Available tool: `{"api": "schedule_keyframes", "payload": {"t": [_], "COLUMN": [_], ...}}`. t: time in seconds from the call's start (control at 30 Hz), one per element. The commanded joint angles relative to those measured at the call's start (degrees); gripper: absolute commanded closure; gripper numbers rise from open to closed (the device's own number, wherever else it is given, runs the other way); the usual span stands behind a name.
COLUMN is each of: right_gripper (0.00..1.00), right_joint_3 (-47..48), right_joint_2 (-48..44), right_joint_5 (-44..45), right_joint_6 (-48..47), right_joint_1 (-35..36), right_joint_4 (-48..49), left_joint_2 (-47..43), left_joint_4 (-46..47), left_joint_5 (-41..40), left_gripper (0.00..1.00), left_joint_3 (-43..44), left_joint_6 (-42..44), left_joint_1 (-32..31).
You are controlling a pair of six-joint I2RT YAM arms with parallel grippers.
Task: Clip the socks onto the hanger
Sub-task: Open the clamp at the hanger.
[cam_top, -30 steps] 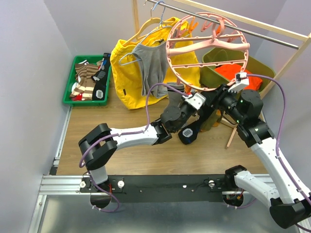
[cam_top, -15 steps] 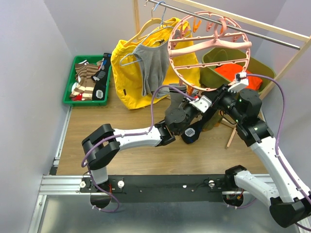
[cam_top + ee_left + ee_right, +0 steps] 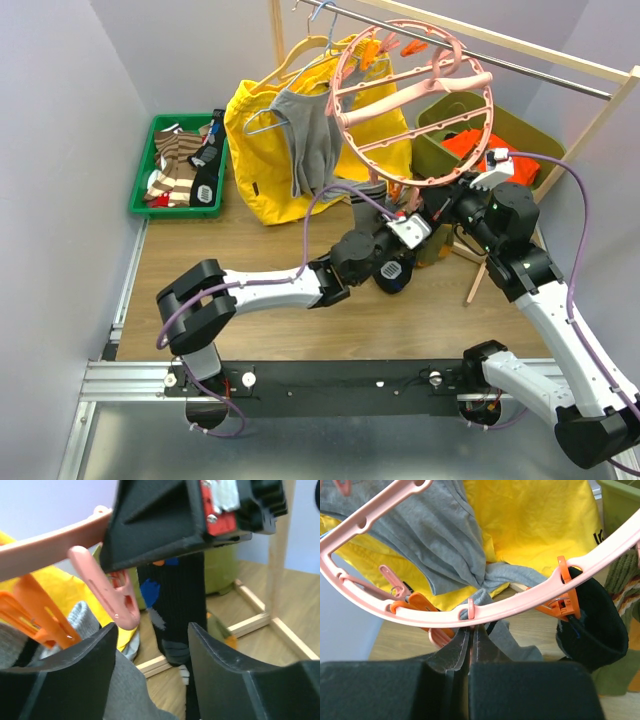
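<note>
Sock (image 3: 592, 625) seemingly clipped to hanger (image 3: 510, 606); left pincer (image 3: 152, 645) spread, right pincer (image 3: 471, 635) pressed together; a fresh pick-up is called for.

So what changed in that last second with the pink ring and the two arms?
The hanger tilted and swung slightly left. The right pincer closed shut just under its rim. The left pincer opened wide, apparently letting go of the black sock, which hangs from an orange clip. The green tray and yellow jacket stayed put.
</note>
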Motion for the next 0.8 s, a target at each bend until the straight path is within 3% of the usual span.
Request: {"api": "schedule_keyframes", "payload": {"t": [0.0,0.5,0.77], "right_gripper": [0.94,0.94,0.94], "right_joint_3": [1.89,2.15,-0.92], "right_joint_2": [-0.51,-1.12,-2.18], "right_joint_5": [2.0,-0.46,-3.97], "right_joint_6": [-3.16,-5.98,-8.09], "right_joint_1": [-0.17,-0.08,-0.08], "right_joint_4": [0.16,1.04,4.2], "left_joint_2": [-5.51,-4.81,-2.88], "left_joint_4": [1.83,4.81,5.61], "left_joint_5": [14.03,32.85,35.07], "left_gripper": [0.3,0.34,0.39], "left_joint_3": [-2.67,-1.53,0.14], "left_joint_6": [-6.77,-18.45,-21.89], "left_joint_1": [4.61,11.22,11.22]}}
